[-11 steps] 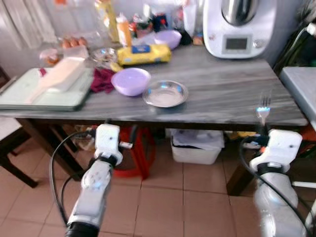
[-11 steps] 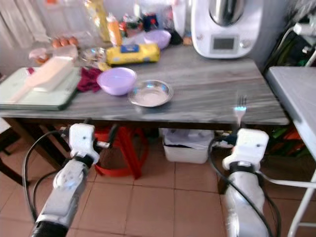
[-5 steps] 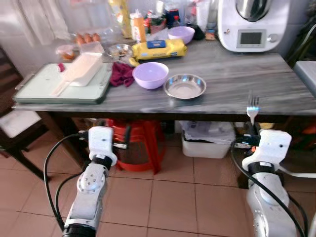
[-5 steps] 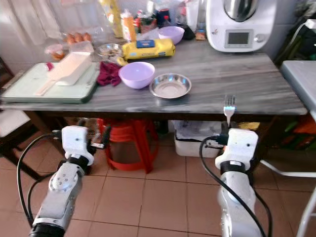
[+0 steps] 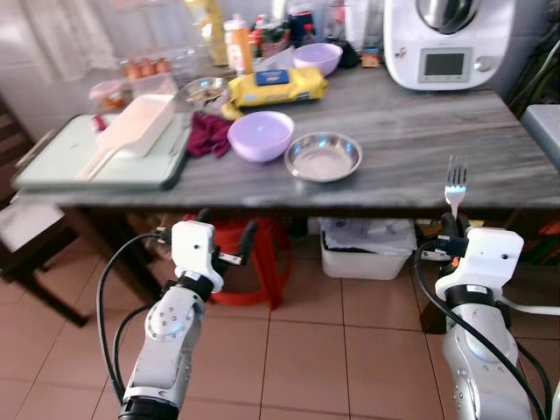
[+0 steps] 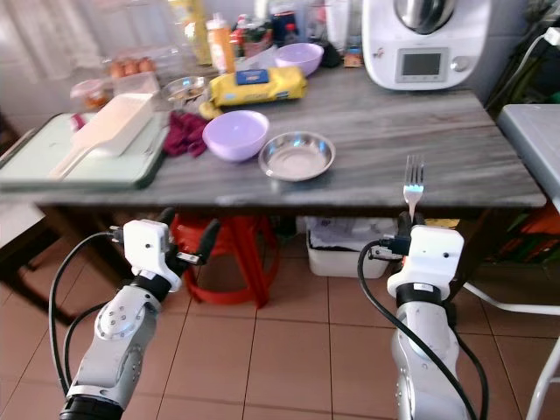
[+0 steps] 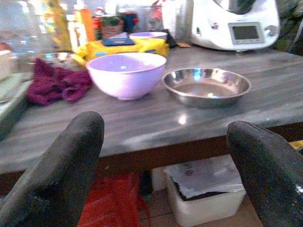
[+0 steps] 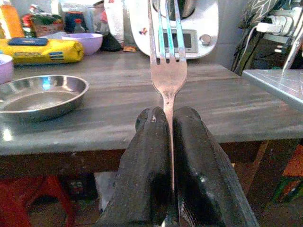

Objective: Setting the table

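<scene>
Grey wood-grain bench (image 5: 411, 144) as landmark. On it stand a lilac plastic bowl (image 5: 260, 135) and, just beside it, a round steel dish (image 5: 323, 157); no cutlery lies beside them yet. Right end effector (image 8: 170, 137), just in front of the bench's front edge, is clamped on a level silver fork (image 5: 454, 182). Left end effector (image 7: 161, 156), spread wide and empty, faces the bowl. Judged early: fork not yet laid.

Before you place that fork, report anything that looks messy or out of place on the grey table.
A crumpled maroon cloth lies bunched between the pale green tray and the lilac plastic bowl, untidy for a set table. The right gripper holds the silver fork level. Nothing looks spilled or broken.
</scene>
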Motion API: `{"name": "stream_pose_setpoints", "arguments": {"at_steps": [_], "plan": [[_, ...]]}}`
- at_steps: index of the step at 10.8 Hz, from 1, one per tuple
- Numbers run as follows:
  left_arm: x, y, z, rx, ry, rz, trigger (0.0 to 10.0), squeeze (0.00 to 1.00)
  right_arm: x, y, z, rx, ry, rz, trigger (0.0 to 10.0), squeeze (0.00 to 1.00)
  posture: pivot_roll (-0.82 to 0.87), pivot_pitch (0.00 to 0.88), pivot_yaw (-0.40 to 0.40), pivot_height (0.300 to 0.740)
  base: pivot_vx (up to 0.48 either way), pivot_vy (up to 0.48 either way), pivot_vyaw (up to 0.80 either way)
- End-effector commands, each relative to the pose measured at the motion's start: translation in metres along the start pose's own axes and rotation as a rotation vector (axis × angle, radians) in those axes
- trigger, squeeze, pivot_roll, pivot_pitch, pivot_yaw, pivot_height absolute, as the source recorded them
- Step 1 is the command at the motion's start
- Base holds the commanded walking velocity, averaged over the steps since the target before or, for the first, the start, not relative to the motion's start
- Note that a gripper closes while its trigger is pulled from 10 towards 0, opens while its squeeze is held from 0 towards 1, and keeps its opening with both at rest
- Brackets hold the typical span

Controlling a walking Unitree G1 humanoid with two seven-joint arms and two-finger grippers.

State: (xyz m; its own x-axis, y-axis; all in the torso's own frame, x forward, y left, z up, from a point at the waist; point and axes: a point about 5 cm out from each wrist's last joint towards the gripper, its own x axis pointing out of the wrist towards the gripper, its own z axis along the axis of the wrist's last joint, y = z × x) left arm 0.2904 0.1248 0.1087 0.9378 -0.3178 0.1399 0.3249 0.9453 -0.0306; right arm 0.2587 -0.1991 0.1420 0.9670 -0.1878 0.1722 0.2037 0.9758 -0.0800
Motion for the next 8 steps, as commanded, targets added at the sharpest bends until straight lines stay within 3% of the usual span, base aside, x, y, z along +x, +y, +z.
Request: {"name": "stream_pose_setpoints", "arguments": {"at_steps": [1, 6, 8], "plan": [[0.0003, 0.0009, 0.0017, -0.004, -0.002, -0.004, 10.0, 0.0, 0.0015, 0.0019, -0.0004, 0.006, -0.002, -0.001, 10.0, 0.0, -0.2, 0.054, 0.105, 0.74, 0.48, 0.0, 0.0], [0.0007, -0.004, -0.0003, -0.009, 0.013, -0.058, 10.0, 0.0, -0.0004, 0.0044, -0.0054, 0.007, 0.01, 0.003, 10.0, 0.0, -0.19, 0.058, 0.114, 0.74, 0.48, 0.0, 0.0], [0.0001, -0.0025, -0.0012, 0.003, 0.024, -0.043, 10.0, 0.0, -0.0008, 0.0049, -0.0059, 0.008, 0.011, 0.0, 10.0, 0.0, -0.19, 0.061, 0.12, 0.74, 0.294, 0.0, 0.0]]}}
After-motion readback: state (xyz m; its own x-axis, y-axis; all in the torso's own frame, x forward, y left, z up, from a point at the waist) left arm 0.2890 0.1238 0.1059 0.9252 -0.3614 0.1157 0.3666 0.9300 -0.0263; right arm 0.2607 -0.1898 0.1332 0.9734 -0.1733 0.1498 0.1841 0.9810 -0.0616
